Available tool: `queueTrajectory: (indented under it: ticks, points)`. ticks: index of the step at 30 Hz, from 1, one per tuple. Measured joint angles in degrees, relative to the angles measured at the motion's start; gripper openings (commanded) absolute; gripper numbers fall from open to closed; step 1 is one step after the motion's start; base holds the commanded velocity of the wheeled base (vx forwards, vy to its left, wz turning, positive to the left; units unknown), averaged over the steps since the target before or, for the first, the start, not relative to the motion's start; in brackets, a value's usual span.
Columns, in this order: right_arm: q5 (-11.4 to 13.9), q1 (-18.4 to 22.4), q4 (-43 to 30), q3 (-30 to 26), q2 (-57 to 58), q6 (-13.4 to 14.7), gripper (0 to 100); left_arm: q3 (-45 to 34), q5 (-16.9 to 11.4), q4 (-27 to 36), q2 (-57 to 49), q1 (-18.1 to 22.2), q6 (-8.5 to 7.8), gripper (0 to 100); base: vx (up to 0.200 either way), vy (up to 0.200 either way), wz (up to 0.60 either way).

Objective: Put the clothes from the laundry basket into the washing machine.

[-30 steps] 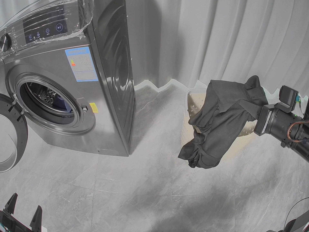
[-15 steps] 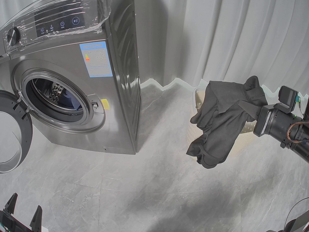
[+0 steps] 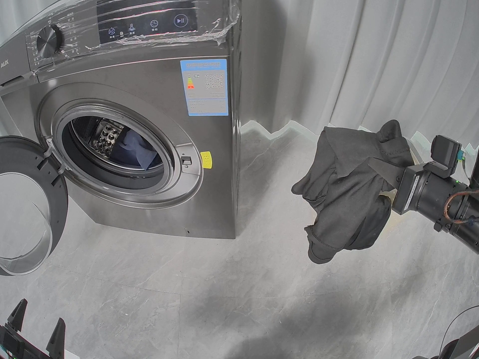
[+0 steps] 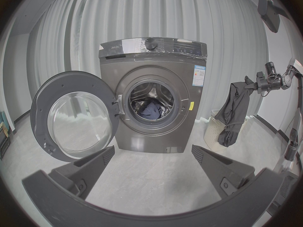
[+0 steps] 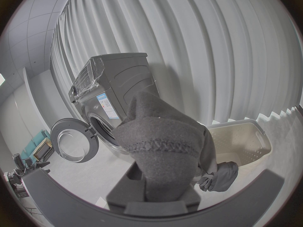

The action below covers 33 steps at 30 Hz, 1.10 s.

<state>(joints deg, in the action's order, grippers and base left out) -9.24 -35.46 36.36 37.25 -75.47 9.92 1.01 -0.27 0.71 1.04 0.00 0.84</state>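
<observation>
The grey washing machine [image 3: 149, 90] stands at the left with its round door [image 3: 25, 205] swung open. A blue cloth [image 3: 137, 151] lies in the drum. A dark grey garment [image 3: 349, 190] hangs off the floor to the machine's right, with my right gripper [image 3: 393, 169] shut on its top. The cream laundry basket [image 5: 240, 142] sits behind and below the garment, against the curtain. My left gripper [image 3: 35, 327] is low at the front left, open and holding nothing; it faces the machine's opening [image 4: 151, 101].
White curtains [image 3: 359, 41] run along the back wall behind the machine and the basket. Bare grey floor [image 3: 224, 285] lies between me, the machine and the basket [image 4: 213, 131].
The head camera has turned, so the machine now sits further right in view. The garment stays in my right gripper, its lower end swinging, and now hides the basket in the head view.
</observation>
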Motion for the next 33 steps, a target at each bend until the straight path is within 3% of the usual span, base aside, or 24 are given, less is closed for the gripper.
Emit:
queueTrajectory:
  ticks: [20,25,33]
  points:
    - [0.0,-0.1,0.0,-0.1,0.0,0.0,0,0.0,0.0,0.0,0.0,0.0,0.06,100,0.000,0.200,0.00]
    - [0.0,-0.1,0.0,-0.3,0.0,0.0,0,0.0,0.0,0.0,0.0,0.0,0.11,100,0.000,0.000,0.00]
    - [0.0,-0.1,0.0,-0.4,0.0,-0.1,0,0.0,0.0,0.0,0.0,0.0,0.11,100,-0.200,0.000,0.00]
